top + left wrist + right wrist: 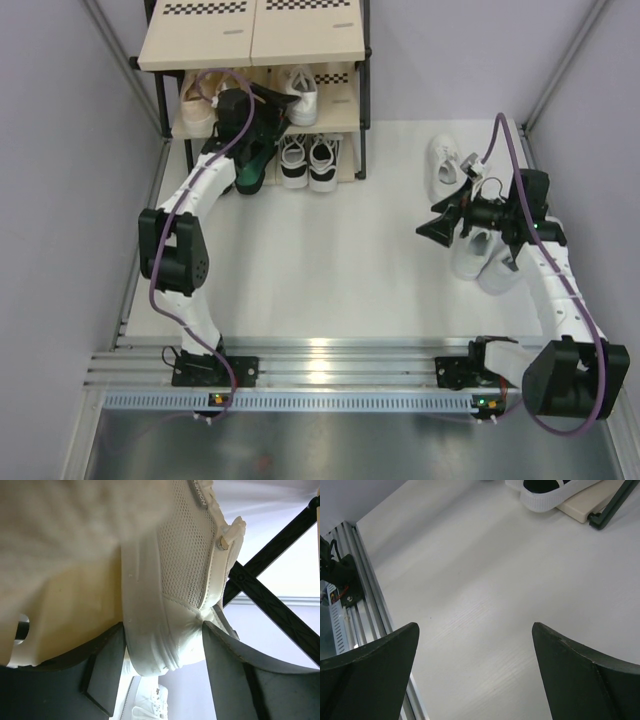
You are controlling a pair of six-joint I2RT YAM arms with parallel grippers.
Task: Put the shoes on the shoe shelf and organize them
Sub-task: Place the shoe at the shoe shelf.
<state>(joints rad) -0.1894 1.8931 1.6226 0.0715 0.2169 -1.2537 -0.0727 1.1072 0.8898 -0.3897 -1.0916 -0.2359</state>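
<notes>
1. Two arms, two different states: the left gripper [272,103] reaches into the middle tier of the shoe shelf [250,40]. Its jaws are partly open around a white sneaker [170,580], with the fingers [105,670] not clamped on it.
2. Left of that sneaker on the same tier stand the beige sneakers [196,98].
3. On the bottom tier are a dark green shoe [250,165] and the black-and-white sneakers [308,160].
4. Over the table [485,580] the right gripper [475,625] hangs spread wide, holding nothing.
5. Near it on the table, well apart from the shelf, lie a lone small sneaker [445,160] and the larger white sneakers [480,255].
</notes>
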